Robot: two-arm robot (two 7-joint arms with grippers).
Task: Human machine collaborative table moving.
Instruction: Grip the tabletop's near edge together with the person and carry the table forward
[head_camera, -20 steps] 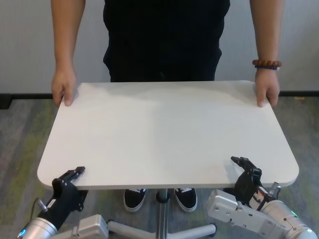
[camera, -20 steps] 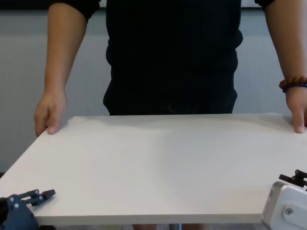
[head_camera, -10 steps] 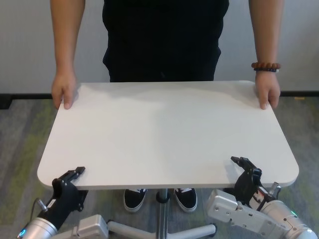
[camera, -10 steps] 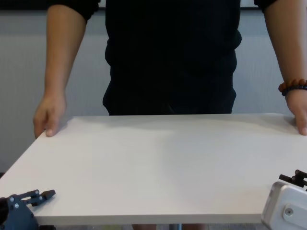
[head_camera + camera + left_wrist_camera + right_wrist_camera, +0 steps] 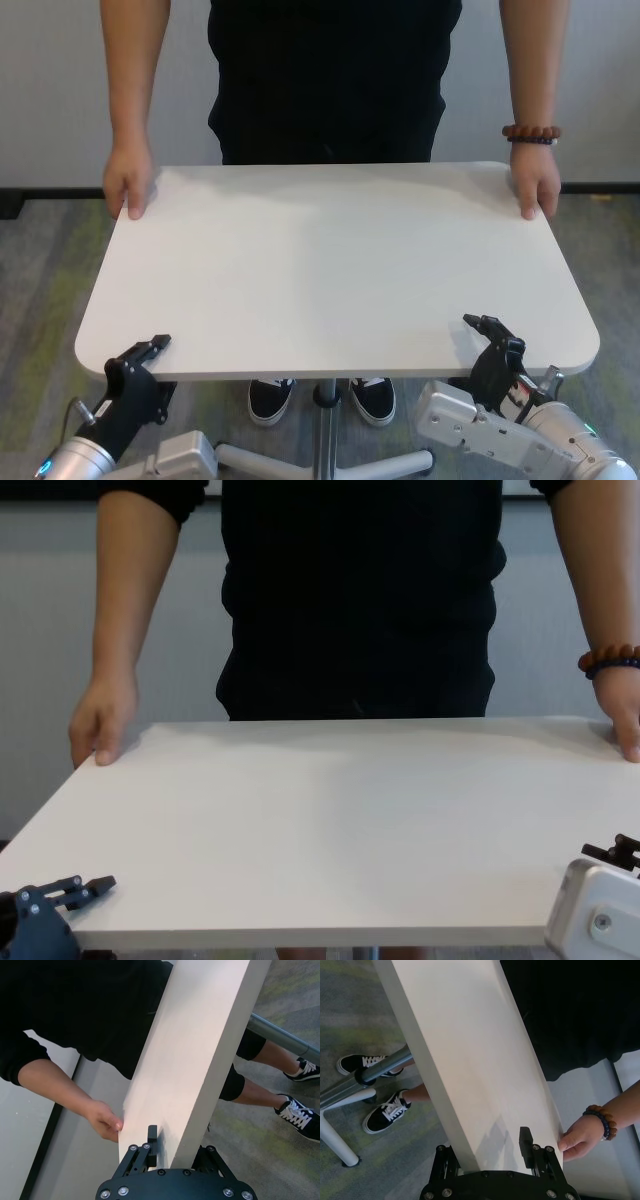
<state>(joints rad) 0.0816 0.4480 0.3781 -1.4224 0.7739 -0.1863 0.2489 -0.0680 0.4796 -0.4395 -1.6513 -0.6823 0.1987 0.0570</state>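
The white table point(image 5: 330, 260) stands between me and the human point(image 5: 325, 80), who is in a black shirt. The human's hands rest on the two far corners, one hand point(image 5: 128, 182) at the left and one point(image 5: 535, 185) with a bead bracelet point(image 5: 531, 132) at the right. My left gripper point(image 5: 150, 360) is shut on the near edge at the left corner, one prong on top and one under; the left wrist view shows it point(image 5: 180, 1152) too. My right gripper point(image 5: 492, 345) is shut on the near edge at the right corner, as the right wrist view point(image 5: 485, 1160) shows.
A slim metal pole point(image 5: 325, 430) under the tabletop ends in white base legs point(image 5: 260, 462) on grey-green carpet. The human's black shoes point(image 5: 270, 398) stand under the table near the pole. A pale wall is behind the human.
The human's hands have shifted slightly on the far edge. The table and both grippers have not visibly moved.
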